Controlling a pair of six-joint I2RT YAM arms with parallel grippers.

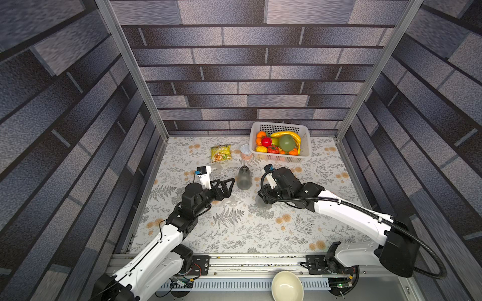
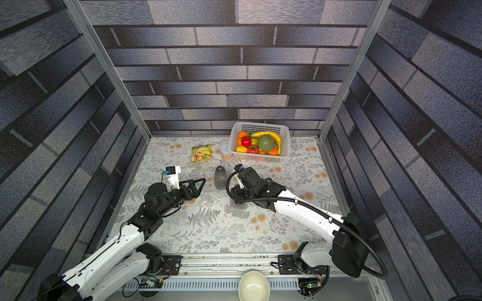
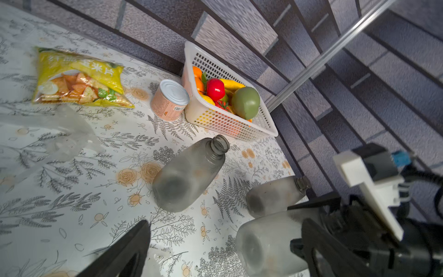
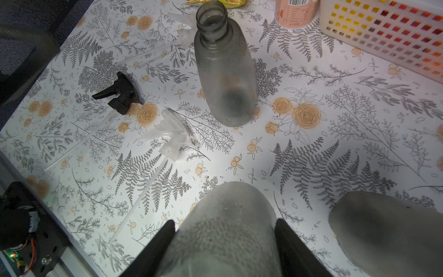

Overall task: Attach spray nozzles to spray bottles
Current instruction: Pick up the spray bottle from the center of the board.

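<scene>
One smoky-grey spray bottle (image 1: pixel 243 178) (image 4: pixel 225 72) stands upright and uncapped mid-table. My right gripper (image 4: pixel 224 223) is closing on a second spray bottle (image 4: pixel 225 239) (image 3: pixel 263 247), one finger at each side. A third bottle (image 4: pixel 383 235) (image 3: pixel 275 196) is close beside it. A black spray nozzle (image 4: pixel 119 92) and a clear one (image 4: pixel 172 134) lie on the cloth, apart from the bottles. Another clear nozzle (image 4: pixel 179 26) lies farther back. My left gripper (image 1: pixel 227 186) (image 3: pixel 225 225) hovers wide open just left of the upright bottle, holding nothing.
A white basket (image 1: pixel 279 126) of toy fruit stands at the back right, with a pinkish can (image 1: pixel 245 152) against it and a yellow snack bag (image 1: pixel 221 153) to its left. A cream bowl (image 1: pixel 287 285) sits off the table's front rail.
</scene>
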